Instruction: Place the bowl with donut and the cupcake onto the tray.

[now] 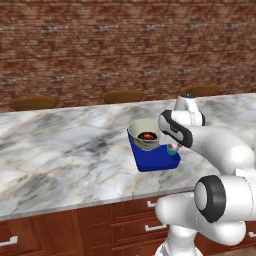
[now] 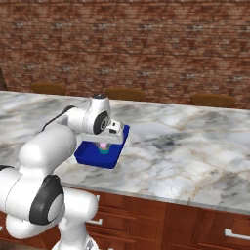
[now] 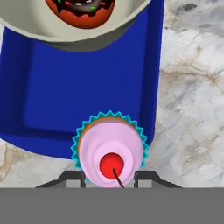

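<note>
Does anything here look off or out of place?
Slightly: the bowl with the donut sits tilted, overhanging the tray's far end. The cupcake is upright between the hand's fingertips at the near rim.

Blue tray (image 1: 150,159) on marble; grey-beige bowl (image 1: 143,134) on its far end holds chocolate donut (image 1: 147,135); pink cherry-topped cupcake (image 3: 110,151) upright at near corner.

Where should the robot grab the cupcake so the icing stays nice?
Probably by the frilly teal wrapper of the cupcake, coming straight down with one finger on each side. It stands upright and the wrapper is its widest part, so the gripper clears the pink icing and cherry.
</note>
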You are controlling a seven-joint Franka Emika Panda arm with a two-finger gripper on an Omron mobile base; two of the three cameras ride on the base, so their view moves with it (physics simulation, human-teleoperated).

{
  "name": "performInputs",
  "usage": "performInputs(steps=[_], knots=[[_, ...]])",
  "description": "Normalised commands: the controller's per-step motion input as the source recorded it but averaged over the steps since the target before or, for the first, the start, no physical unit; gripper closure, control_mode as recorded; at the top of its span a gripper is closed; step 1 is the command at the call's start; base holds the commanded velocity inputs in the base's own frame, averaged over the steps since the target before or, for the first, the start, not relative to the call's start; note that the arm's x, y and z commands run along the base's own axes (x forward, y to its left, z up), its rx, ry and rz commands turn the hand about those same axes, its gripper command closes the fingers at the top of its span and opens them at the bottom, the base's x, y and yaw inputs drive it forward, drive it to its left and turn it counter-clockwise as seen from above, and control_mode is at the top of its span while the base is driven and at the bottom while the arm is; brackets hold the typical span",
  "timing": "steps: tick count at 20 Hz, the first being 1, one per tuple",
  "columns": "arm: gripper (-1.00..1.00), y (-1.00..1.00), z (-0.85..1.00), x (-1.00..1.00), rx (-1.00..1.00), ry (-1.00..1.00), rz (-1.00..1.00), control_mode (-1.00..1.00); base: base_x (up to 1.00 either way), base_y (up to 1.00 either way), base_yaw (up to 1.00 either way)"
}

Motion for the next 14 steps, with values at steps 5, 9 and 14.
performInputs(steps=[5,9,14], knots=[[1.0,0.16,-0.2,0.24,-0.02,-0.02,0.14,-1.0,0.0,0.0,0.0],[1.0,0.11,-0.34,0.12,-0.04,-0.03,0.05,-1.0,0.0,0.0,0.0],[1.0,0.03,-0.26,-0.11,-0.02,0.0,0.0,-1.0,0.0,0.0,0.0]])
